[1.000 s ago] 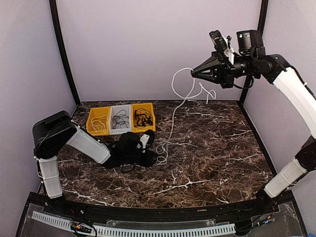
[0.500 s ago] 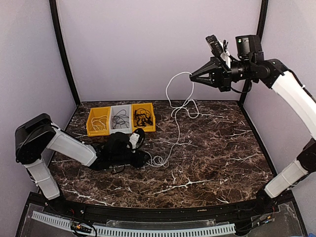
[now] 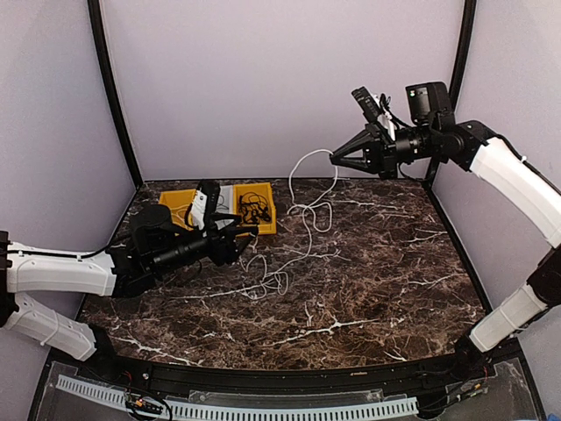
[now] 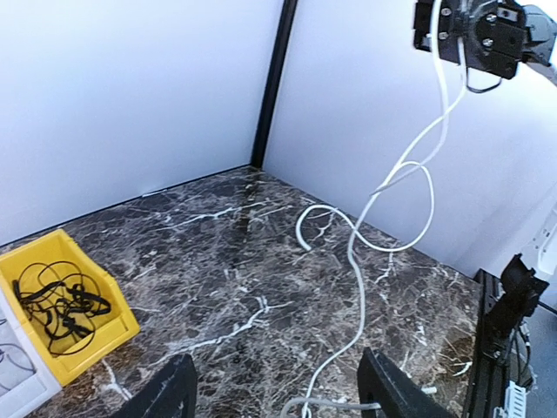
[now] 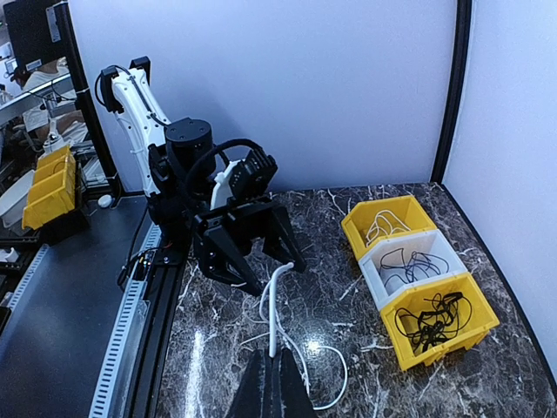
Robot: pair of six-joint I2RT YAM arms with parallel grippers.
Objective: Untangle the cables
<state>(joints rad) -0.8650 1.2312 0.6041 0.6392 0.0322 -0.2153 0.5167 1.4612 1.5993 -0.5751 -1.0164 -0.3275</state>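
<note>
A long white cable hangs from my right gripper, loops in the air and trails onto the marble table, ending in a small coil near the middle. In the right wrist view my right gripper is shut on the cable's upper end. My left gripper is open and empty, held above the table just left of the cable's lower coil. In the left wrist view the cable runs down between its spread fingers with a piece of it across the right one.
Three small bins stand in a row at the back left: a yellow one with white cords, a white one with grey and black cords, a yellow one with black cords. Purple walls enclose the table.
My left arm has lifted off the table and swung up and back, its gripper now open above the cable. My right gripper has moved left and lower with the white cable.
</note>
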